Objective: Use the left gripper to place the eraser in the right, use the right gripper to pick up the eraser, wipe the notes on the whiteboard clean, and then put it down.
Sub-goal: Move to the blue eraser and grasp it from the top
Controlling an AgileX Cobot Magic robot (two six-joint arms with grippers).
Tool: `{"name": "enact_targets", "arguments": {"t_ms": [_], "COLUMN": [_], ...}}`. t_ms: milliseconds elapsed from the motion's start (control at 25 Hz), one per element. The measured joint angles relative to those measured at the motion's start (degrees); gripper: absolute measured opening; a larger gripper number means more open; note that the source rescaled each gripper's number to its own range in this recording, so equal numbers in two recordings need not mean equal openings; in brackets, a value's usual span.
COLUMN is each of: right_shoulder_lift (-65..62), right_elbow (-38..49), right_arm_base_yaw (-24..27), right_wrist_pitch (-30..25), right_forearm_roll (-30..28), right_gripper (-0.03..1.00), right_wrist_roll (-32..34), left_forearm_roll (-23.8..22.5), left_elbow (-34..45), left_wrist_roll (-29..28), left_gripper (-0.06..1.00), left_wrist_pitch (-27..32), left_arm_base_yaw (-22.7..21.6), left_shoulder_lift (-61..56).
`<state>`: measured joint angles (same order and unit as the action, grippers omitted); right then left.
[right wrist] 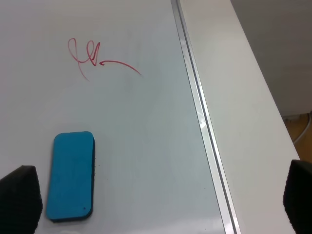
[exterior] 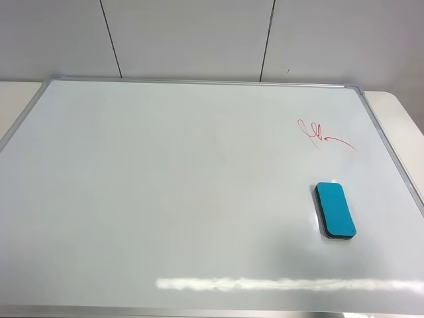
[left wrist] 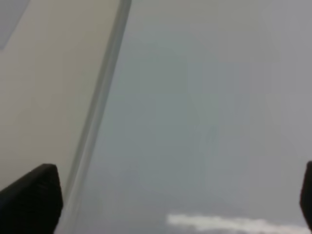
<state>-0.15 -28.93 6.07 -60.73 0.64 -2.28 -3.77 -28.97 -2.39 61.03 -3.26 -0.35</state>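
The whiteboard (exterior: 165, 185) lies flat and fills most of the exterior high view. The teal-blue eraser (exterior: 334, 210) lies on it at the right, felt side down, nothing holding it. The red notes (exterior: 322, 135) sit a little behind the eraser. Neither gripper shows in the exterior high view. In the right wrist view the right gripper (right wrist: 158, 202) is open and empty above the board, with the eraser (right wrist: 70, 175) close to one fingertip (right wrist: 17, 200) and the notes (right wrist: 97, 59) beyond. In the left wrist view the left gripper (left wrist: 168, 204) is open and empty over bare whiteboard (left wrist: 204, 122).
The board's silver frame (right wrist: 200, 112) runs beside the eraser, with the cream table (right wrist: 243, 122) past it and the table's edge further out. The left wrist view shows the frame (left wrist: 97, 107) and table (left wrist: 44, 87). A grey panelled wall (exterior: 199, 40) stands behind the board.
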Motion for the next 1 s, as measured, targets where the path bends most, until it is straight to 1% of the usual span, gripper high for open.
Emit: {"name": "enact_targets", "arguments": {"t_ms": [240,400,720,1000], "right_shoulder_lift": [0.0,0.0,0.0,0.0], "right_elbow": [0.0,0.0,0.0,0.0], "right_arm_base_yaw": [0.0,0.0,0.0,0.0], "right_wrist_pitch": [0.0,0.0,0.0,0.0], "right_forearm_roll": [0.0,0.0,0.0,0.0], "right_gripper": [1.00,1.00,1.00,1.00], "right_wrist_roll": [0.0,0.0,0.0,0.1], "left_forearm_roll": [-0.1,-0.1,0.0,0.0], "left_elbow": [0.0,0.0,0.0,0.0], "left_wrist_roll": [0.0,0.0,0.0,0.0], "left_gripper": [0.99,0.99,0.99,0.99], "left_wrist_pitch": [-0.2,-0.3,-0.3,-0.3], "left_arm_base_yaw": [0.6,4.1,8.6,8.7], "left_shoulder_lift": [0.0,0.0,0.0,0.0]}}
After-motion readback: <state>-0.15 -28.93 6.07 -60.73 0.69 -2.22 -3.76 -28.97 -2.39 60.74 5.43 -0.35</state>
